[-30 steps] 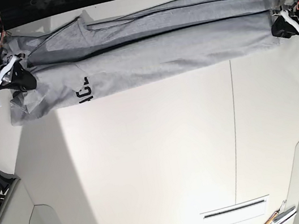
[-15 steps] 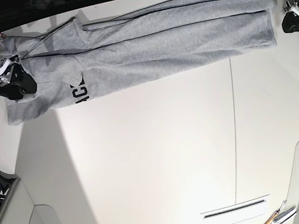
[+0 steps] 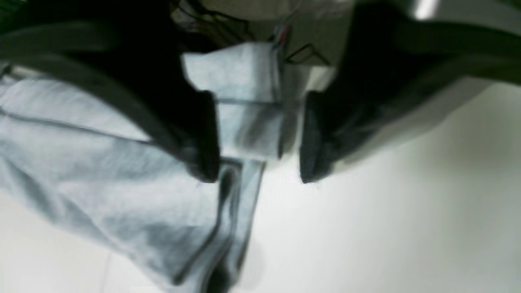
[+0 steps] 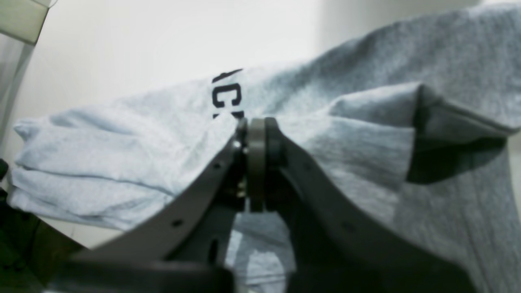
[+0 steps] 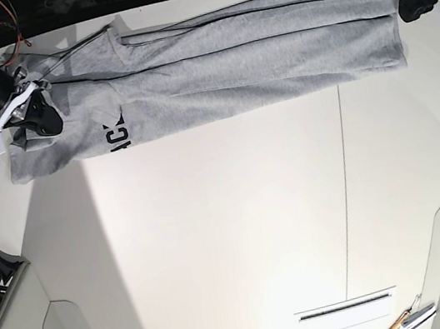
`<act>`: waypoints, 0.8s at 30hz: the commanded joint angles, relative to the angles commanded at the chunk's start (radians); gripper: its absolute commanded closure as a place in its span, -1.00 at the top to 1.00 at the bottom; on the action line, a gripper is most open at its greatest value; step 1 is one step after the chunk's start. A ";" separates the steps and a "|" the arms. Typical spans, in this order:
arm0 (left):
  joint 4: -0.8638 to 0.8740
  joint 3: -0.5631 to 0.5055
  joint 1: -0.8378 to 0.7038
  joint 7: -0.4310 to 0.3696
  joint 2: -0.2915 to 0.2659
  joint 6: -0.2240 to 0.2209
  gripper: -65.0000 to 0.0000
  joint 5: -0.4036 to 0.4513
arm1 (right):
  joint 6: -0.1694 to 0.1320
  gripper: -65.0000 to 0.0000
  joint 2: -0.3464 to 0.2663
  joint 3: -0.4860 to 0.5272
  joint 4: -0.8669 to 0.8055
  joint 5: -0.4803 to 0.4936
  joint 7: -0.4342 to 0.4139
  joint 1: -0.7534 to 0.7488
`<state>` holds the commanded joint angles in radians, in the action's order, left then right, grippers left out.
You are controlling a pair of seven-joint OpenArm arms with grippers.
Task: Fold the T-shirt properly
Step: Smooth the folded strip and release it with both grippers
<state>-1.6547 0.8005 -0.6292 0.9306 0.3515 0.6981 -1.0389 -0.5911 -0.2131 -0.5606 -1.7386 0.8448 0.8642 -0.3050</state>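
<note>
I see the T-shirt [image 5: 221, 67] folded into a long band across the table's [image 5: 232, 238] far edge, long axis side to side, right gripper [image 4: 255, 134] closed and empty above its lettered end, left gripper [image 3: 260, 162] spread apart beside the other end

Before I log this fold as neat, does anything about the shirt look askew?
Yes. The T-shirt lies as a long band, but its end by the right gripper is uneven: a flap is turned over beside the black lettering, and a corner juts out past the band's edge. The left gripper, open, is off the other end.
</note>
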 joint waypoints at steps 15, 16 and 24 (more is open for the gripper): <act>0.156 -0.036 0.037 0.018 -0.005 0.000 0.15 -0.177 | 0.000 -1.00 0.000 0.000 0.000 0.011 0.000 0.003; 0.156 -0.057 0.039 0.017 -0.005 0.000 0.15 -0.176 | 0.000 -1.00 0.000 0.000 0.000 0.012 0.001 0.006; 0.156 -0.199 0.045 0.009 -0.005 0.000 0.15 -0.169 | 0.000 -1.00 0.000 0.000 0.000 0.012 0.008 0.014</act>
<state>-1.4986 0.6018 -0.5846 0.9398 0.3466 0.6981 -1.2083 -0.5911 -0.2131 -0.5606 -1.7382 0.8566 0.8719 -0.2913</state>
